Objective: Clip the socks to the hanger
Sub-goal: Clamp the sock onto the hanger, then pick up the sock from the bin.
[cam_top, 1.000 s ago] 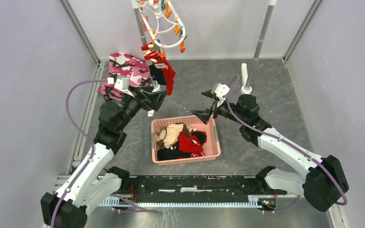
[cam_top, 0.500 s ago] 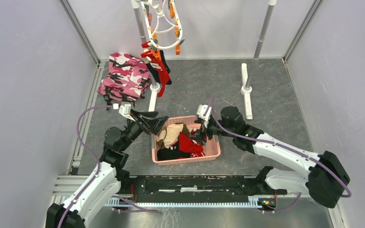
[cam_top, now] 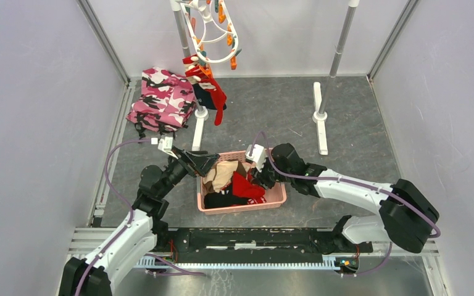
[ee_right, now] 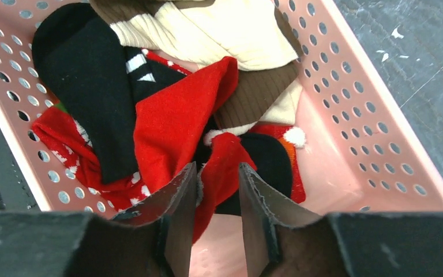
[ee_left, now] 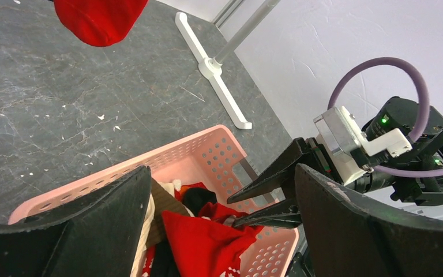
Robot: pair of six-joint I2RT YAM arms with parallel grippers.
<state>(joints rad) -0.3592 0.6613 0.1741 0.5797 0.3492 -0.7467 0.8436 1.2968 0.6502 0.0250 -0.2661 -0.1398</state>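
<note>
The white hanger (cam_top: 213, 38) with orange and teal clips hangs at the back, red and dark socks (cam_top: 212, 92) clipped under it. More socks, red, black, beige and brown, lie piled in the pink basket (cam_top: 279, 185). My right gripper (ee_right: 217, 168) reaches into the basket, its jaws narrowed on a fold of a red sock (ee_right: 225, 153); from the left wrist its fingertips (ee_left: 236, 208) pinch that red cloth. My left gripper (ee_left: 222, 170) stands open above the basket's left rim (cam_top: 207, 161) with nothing between its fingers.
A folded pink camouflage cloth (cam_top: 163, 98) lies at the back left. Two grey rack poles (cam_top: 182, 31) (cam_top: 342, 37) rise from white feet (cam_top: 320, 117) on the dark floor. Grey walls close in on both sides.
My right gripper dropped into the basket and narrowed its jaws onto the red sock. My left arm drew back from the hanger to the basket's left rim, still open.
</note>
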